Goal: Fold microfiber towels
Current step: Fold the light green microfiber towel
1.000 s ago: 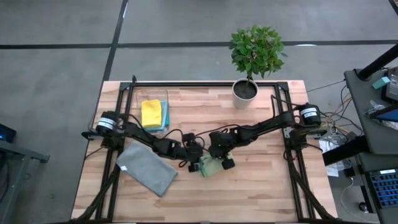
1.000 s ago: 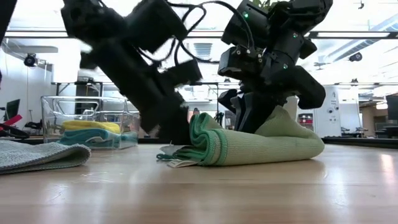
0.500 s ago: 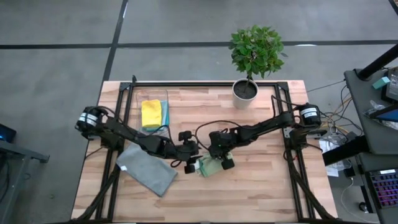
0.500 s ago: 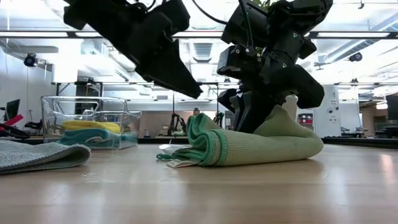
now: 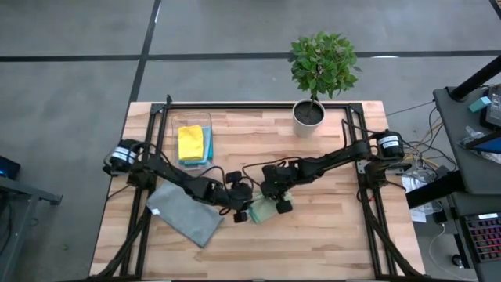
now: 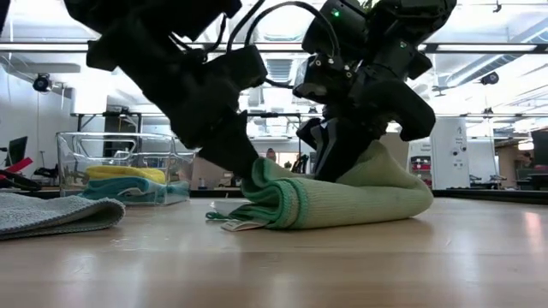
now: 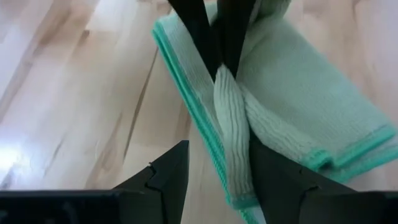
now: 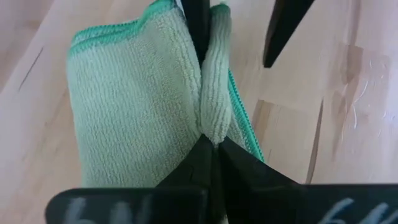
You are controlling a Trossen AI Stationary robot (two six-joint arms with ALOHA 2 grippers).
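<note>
Left wrist view: left gripper point(image 7: 217, 165) spread around a green towel point(image 7: 292, 99) ridge, right gripper point(image 8: 211, 146) pinching that same fold tight.

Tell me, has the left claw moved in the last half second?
Yes. The left gripper has come down from above the table onto the folded green towel, straddling its raised fold; the clear bin behind stays put.
</note>
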